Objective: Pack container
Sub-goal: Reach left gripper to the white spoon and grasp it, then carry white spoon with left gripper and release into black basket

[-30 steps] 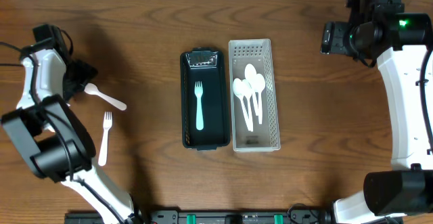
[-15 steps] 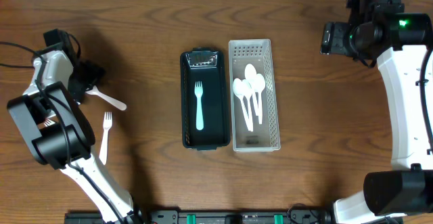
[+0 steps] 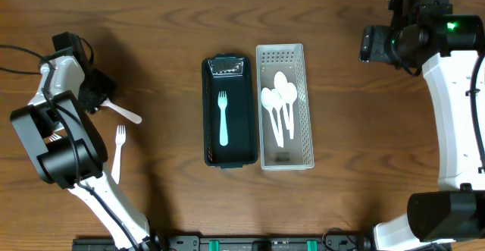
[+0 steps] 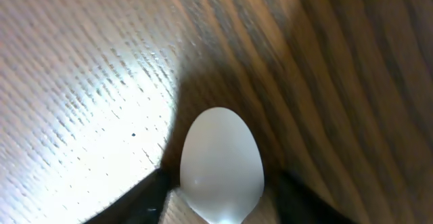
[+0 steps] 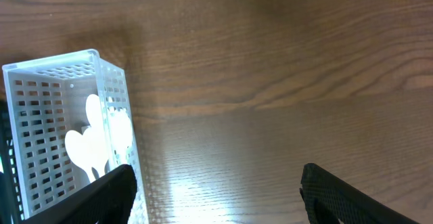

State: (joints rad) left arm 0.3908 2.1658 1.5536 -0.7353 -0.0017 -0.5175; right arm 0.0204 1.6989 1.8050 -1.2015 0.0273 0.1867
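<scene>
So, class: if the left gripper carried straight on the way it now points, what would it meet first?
Most likely the white spoon: its bowl lies between the left gripper and its open fingers, with the table just beneath. Exact depth is hard to judge.

The left arm (image 3: 57, 92) pulls in from the table's left edge, its gripper now lower and further right than a second ago. The left gripper (image 3: 95, 92) shifts right and a little down over the bowl end of the loose spoon (image 3: 126, 114), hiding more of it. Most of this happens in the first half second.
</scene>
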